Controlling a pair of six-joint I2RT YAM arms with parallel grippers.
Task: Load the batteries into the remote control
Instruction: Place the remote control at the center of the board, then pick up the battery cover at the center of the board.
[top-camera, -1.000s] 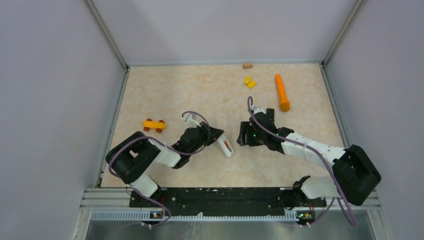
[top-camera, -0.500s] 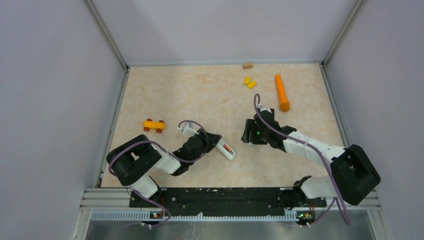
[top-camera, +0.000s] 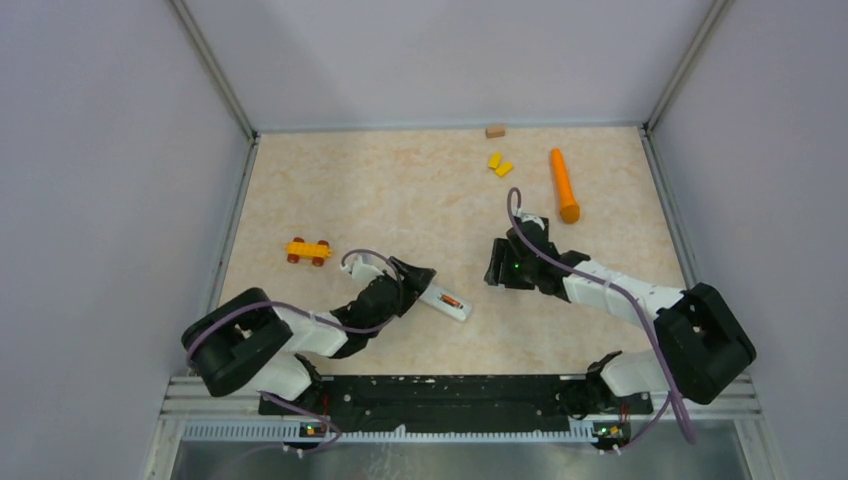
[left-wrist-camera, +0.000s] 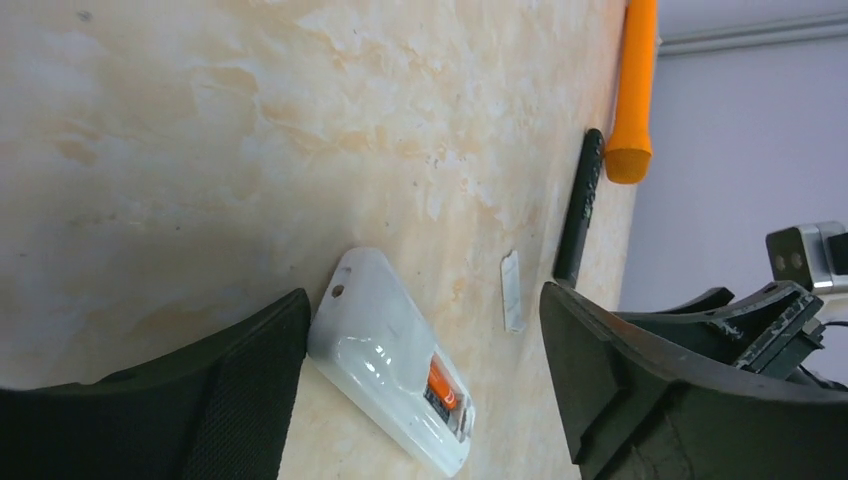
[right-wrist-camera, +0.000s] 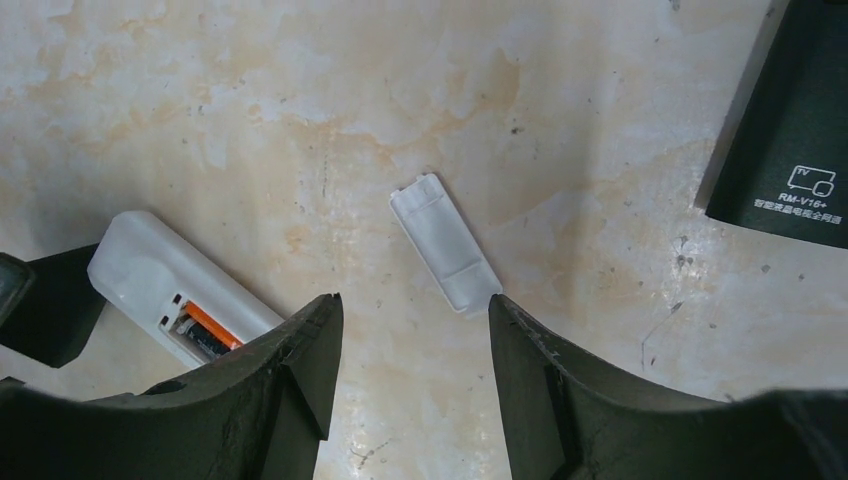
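Note:
The white remote control (top-camera: 447, 303) lies on the table, back up, with its battery bay uncovered. An orange-red battery (left-wrist-camera: 440, 382) and a dark battery (right-wrist-camera: 203, 343) sit side by side in the bay. My left gripper (top-camera: 420, 288) is open, its fingers either side of the remote's rounded end (left-wrist-camera: 385, 345); the left finger is right against it. My right gripper (right-wrist-camera: 415, 300) stands open over bare table with nothing between its fingers. The loose white battery cover (right-wrist-camera: 445, 245) lies just past its fingertips.
A black remote (right-wrist-camera: 780, 130) lies beside the right gripper. A long orange cylinder (top-camera: 564, 184), two yellow blocks (top-camera: 499, 163) and a tan block (top-camera: 495, 130) sit at the back right. A yellow toy car (top-camera: 308, 251) is at the left. Grey walls enclose the table.
My left gripper has opened and let go of the white remote, which now lies flatter and slightly nearer. The left arm drew back to the left. The right arm shifted slightly, then stayed still.

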